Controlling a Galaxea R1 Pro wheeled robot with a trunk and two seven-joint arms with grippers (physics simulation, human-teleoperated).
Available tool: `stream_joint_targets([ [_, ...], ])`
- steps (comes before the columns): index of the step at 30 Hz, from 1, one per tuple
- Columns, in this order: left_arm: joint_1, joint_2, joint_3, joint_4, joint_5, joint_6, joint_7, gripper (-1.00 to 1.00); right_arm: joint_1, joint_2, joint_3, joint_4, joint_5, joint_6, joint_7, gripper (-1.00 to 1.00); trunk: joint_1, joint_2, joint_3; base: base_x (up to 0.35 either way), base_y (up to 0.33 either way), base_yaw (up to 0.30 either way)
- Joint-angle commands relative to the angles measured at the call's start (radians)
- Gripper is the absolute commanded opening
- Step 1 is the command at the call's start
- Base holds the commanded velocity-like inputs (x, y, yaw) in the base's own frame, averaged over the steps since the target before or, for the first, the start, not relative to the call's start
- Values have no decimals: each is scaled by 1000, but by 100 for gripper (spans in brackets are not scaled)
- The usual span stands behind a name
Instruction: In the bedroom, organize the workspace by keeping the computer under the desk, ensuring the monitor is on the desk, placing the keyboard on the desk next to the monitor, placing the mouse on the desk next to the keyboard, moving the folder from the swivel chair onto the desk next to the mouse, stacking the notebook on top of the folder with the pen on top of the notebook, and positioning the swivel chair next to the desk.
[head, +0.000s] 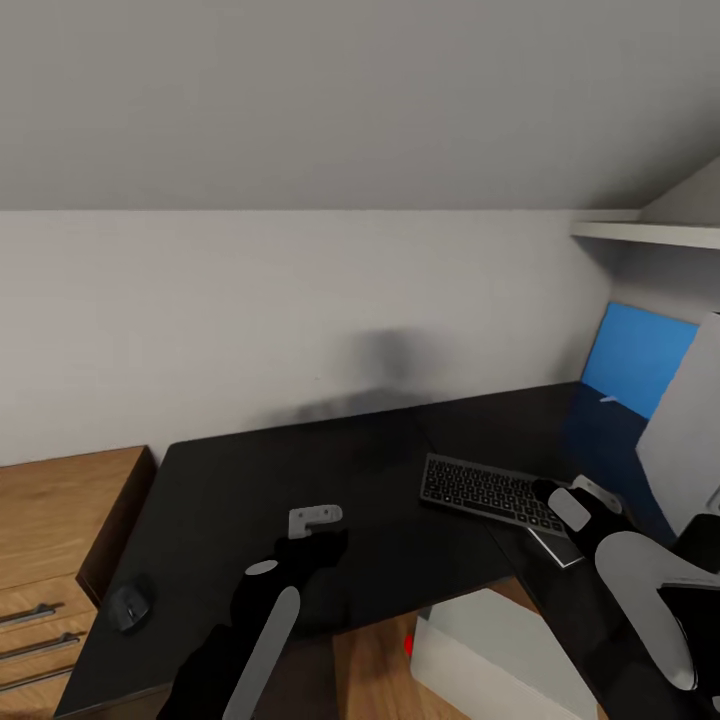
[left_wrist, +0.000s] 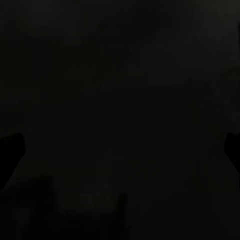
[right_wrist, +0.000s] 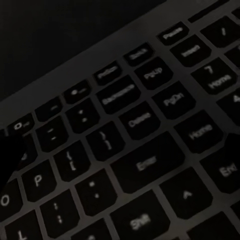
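Note:
The glossy black desk (head: 250, 480) spans the head view. On its right part lies the slim keyboard (head: 485, 492), whose dark keys (right_wrist: 130, 150) show close up in the right wrist view. My right gripper (head: 572, 503) hovers over the keyboard's right end, fingers spread at that view's edges, open. My left gripper (head: 318, 530) hangs over bare desk top near the middle, open, holding nothing. The small dark mouse (head: 128, 606) rests at the desk's front left corner. The monitor's light grey back (head: 688, 430) stands at the far right. The white computer (head: 490, 655), with its red dot, stands on the floor in the desk's inner corner.
A light wooden drawer unit (head: 50, 540) with metal handles adjoins the desk on the left. A blue wall panel (head: 640, 358) and a white shelf (head: 650, 233) are at the back right under the sloped ceiling. A white wall closes off the desk's far side.

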Motion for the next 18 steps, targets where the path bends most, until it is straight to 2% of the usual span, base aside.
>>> stream_joint_targets([
  [1,-1,0,-1,-1,10,2,10,100,1,0,-12,15,-18,8,-4,100,0,0,-2,0,0,53],
  [18,-1,0,-1,-1,10,2,10,100,1,-1,-12,18,-18,11,-4,100,0,0,-8,0,0,20],
])
